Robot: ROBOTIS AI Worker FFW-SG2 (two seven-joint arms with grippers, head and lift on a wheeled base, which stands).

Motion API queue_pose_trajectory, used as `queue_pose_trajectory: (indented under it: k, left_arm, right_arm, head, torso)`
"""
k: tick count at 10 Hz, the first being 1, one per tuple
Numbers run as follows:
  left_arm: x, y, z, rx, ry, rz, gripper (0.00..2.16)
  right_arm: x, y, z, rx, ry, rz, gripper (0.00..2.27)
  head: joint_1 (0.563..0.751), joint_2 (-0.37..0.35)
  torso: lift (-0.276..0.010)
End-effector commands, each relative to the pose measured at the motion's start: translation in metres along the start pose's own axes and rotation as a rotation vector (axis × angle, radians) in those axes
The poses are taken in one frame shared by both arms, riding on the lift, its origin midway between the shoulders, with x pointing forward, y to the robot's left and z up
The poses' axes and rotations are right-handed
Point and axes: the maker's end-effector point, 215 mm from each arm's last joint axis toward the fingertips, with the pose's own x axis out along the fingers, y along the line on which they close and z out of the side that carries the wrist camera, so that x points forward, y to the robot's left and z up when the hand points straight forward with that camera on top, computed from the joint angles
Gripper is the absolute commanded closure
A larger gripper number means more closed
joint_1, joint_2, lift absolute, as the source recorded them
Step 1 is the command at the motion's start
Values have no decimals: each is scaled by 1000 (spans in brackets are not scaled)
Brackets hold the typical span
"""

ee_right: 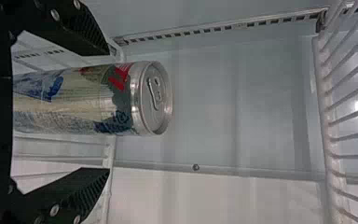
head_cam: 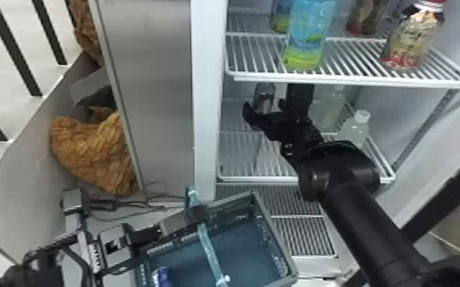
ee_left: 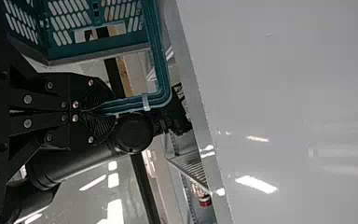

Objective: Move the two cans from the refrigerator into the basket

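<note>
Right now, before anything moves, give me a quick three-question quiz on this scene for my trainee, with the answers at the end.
1. Multiple choice: what is the left gripper holding?
A) a bottle
B) the basket handle
C) a wire shelf

2. True or false: the right gripper is open, with the refrigerator can between its fingers.

3. Short answer: what is the main colour showing on the can in the basket, inside the basket?

Key: 1. B; 2. True; 3. Blue
</note>
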Motion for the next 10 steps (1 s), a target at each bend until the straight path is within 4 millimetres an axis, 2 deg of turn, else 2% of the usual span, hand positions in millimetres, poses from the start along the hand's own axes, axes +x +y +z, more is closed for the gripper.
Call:
queue_pose_trajectory:
  k: [1, 2, 3, 7, 10]
  left_arm:
    - [1, -1, -1, -2, 2, -3, 1210]
    - [1, -1, 0, -2, 1, -5, 1210]
    - [1, -1, 1, 0, -3, -5, 1210]
    - [1, -1, -1, -5, -3, -7, 1210]
    - [-1, 0, -2, -10, -7, -8, 1210]
  right_arm:
    - [1, 2, -6, 2, 25, 4, 651]
    - [1, 1, -8, -4, 28, 0, 1124]
    - [1, 4, -6, -22, 25, 3, 1283]
    - [-3, 8, 0, -43, -1, 9, 1282]
    - [-25, 23, 8, -65, -32, 28, 1282]
  head:
    - [695, -88]
    - [695, -85]
    - [695, -86]
    - [695, -81]
    - [695, -78]
  torso:
    - [-219]
    - [-219]
    - [-219]
    - [-219]
    - [-219]
